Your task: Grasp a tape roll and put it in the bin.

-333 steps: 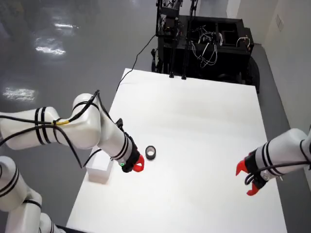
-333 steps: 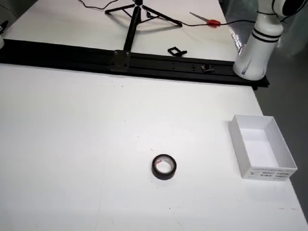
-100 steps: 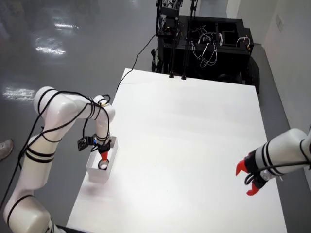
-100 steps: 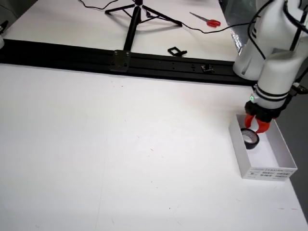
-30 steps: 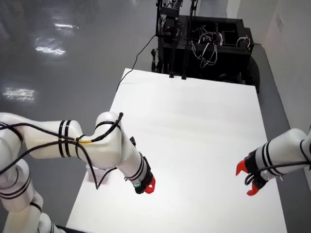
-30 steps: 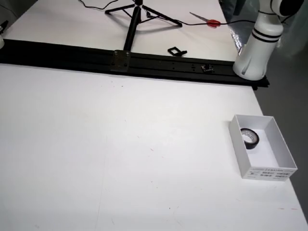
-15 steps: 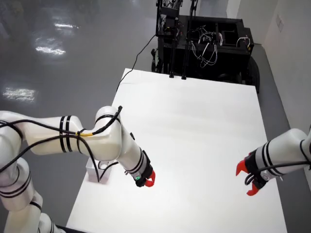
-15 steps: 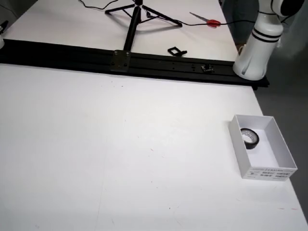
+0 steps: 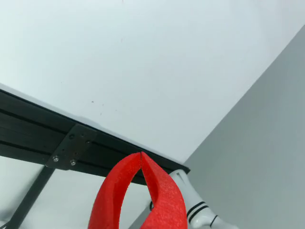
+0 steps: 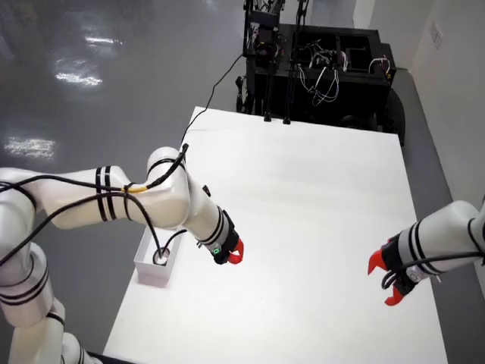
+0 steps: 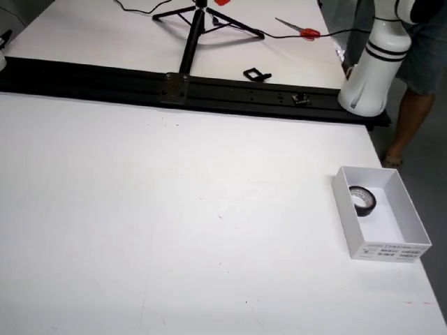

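Note:
A black tape roll lies flat inside the small white bin near the table's right edge in the view from the side. From above, the tape roll shows in the same bin at the table's left edge. My gripper hovers over the table to the right of the bin, apart from it, with its red fingers together and nothing held. In the view that rides on the gripper, my gripper is shut, tips touching, over the white table and a black rail.
A second arm with a red gripper stands still at the table's right in the view from above. A black rail, a tripod and red scissors lie beyond the table. A person's leg stands by the white arm base.
The tape roll, on the table 11 s ago, now lies in the bin. Over the last second my shut gripper moved farther onto the table. A person has stepped in at the right.

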Action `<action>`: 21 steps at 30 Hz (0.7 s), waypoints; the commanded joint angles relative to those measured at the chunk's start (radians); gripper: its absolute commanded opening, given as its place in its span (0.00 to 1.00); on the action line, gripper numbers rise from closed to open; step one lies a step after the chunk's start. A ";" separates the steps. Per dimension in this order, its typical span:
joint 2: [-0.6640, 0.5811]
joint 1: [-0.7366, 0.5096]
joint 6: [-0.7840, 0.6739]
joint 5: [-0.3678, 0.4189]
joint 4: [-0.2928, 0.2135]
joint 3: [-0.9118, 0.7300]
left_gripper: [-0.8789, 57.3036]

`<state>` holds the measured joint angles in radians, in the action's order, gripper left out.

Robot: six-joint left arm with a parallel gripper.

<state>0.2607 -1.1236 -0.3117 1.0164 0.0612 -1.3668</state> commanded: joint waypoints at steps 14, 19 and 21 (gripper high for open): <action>0.002 -0.076 0.020 -0.018 -0.001 0.000 0.01; 0.002 -0.039 0.020 -0.018 -0.001 0.000 0.01; 0.002 -0.022 0.020 -0.018 -0.001 0.000 0.01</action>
<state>0.2620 -1.1799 -0.2879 1.0001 0.0605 -1.3667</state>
